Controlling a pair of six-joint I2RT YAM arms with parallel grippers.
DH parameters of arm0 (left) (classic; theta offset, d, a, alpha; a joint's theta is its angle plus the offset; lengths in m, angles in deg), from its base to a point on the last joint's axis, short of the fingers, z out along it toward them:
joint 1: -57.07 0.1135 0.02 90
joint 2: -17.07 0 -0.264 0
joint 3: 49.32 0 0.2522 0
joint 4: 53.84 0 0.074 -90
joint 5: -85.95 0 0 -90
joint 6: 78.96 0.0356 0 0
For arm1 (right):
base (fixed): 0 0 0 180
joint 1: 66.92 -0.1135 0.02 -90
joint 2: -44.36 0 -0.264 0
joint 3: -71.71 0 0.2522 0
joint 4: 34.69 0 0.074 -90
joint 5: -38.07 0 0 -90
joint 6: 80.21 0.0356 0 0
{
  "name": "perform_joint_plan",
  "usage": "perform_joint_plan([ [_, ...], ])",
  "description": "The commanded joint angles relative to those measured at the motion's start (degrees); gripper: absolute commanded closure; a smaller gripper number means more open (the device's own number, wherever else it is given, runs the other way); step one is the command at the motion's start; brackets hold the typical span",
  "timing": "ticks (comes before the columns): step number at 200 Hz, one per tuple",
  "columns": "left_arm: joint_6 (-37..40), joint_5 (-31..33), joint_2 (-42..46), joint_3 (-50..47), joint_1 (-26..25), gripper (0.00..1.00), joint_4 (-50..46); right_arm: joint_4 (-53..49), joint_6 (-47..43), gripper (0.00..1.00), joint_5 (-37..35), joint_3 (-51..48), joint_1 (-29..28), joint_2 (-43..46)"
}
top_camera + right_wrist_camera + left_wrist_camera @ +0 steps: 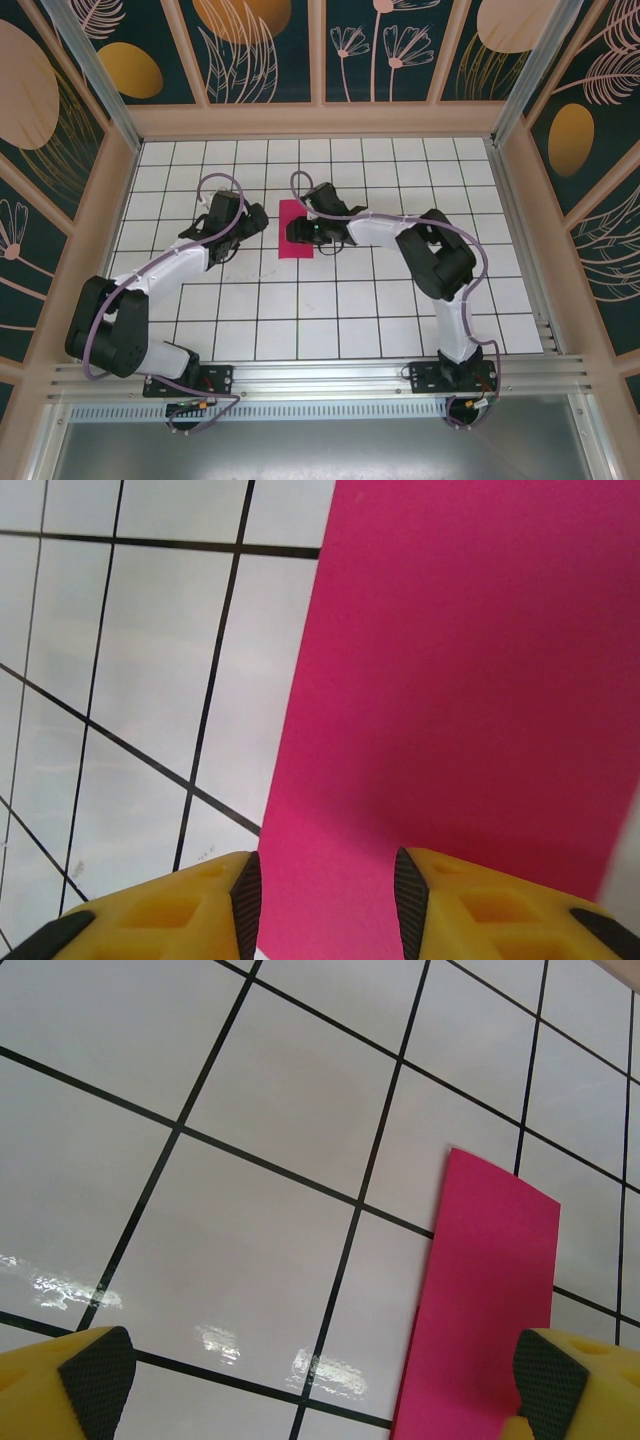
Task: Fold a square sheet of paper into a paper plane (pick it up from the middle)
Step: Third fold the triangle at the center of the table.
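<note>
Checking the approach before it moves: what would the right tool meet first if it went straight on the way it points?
Most likely the pink paper: it lies on the tiled table directly ahead of the right tool, in line with its open fingers. The gap to it is unclear.

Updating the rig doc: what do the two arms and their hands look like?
The left arm and right arm each have white link covers, black joints and bases, and a looping purple cable. The left hand and right hand have yellow fingers with black textured pads.
</note>
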Motion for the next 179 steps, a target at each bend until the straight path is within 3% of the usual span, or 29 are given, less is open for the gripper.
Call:
perform_joint_plan([
  [1, 0.05, -1.35, 1.30, -0.36, 0.48, 0.02, 0.83, -5.90, -1.07, 0.57, 1.01, 3.95, -0.97, -3.06],
  [50, 1.43, -3.78, 0.73, -0.98, 0.64, 0.02, 2.75, -14.90, -6.68, 0.57, -1.79, 3.70, -0.98, -3.94],
  [93, 2.28, -12.13, -1.24, -2.08, 0.60, 0.04, 9.02, -16.35, -12.95, 0.57, -0.44, -9.30, 0.41, 5.80],
  [126, -0.20, -22.38, -4.78, -1.97, 0.39, 0.19, 15.93, -9.06, -5.68, 0.54, 7.03, -12.57, 4.05, 12.07],
  [179, -4.60, -28.81, -11.02, 0.34, -4.99, 0.49, 21.06, -1.23, 7.39, 0.42, 0.13, -19.97, 7.88, 23.48],
])
